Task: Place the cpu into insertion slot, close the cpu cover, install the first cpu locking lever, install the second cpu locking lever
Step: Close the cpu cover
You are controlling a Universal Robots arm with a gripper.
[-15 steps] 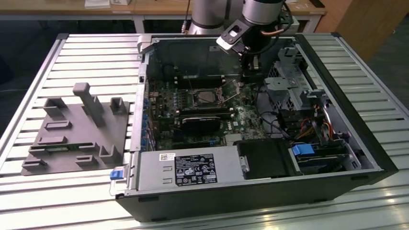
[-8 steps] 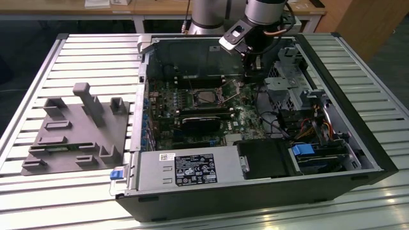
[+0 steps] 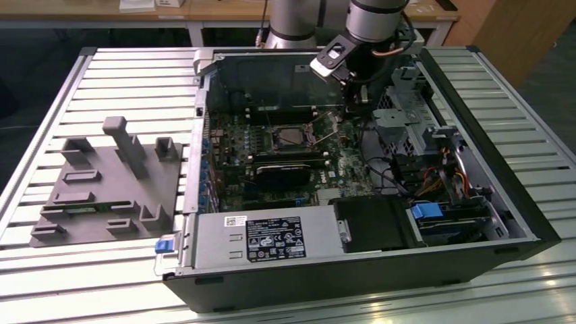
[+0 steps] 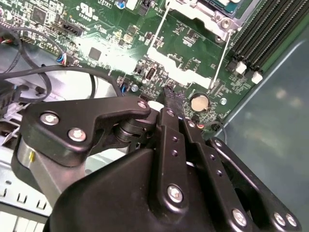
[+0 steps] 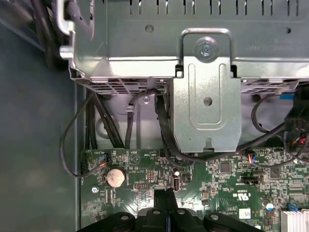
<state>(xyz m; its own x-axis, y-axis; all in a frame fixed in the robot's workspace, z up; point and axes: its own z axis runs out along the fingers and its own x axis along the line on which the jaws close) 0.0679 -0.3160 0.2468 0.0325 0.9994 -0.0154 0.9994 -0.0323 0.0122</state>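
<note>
The insertion slot sits in the green board inside the open case, ringed by the silvery cpu cover frame. The cpu lies inside. Two thin wire levers run from the socket's edge out over the board. My gripper hangs over the board to the exterior view's right of the socket, near the case's back wall. In both wrist views its black fingers are pressed together, shut and holding nothing, just above the board near a coin battery.
A grey power-supply box fills the case's front. A metal drive cage with a bracket and loose black cables stands close beside the gripper. A grey fixture block lies on the slatted table at the exterior view's left.
</note>
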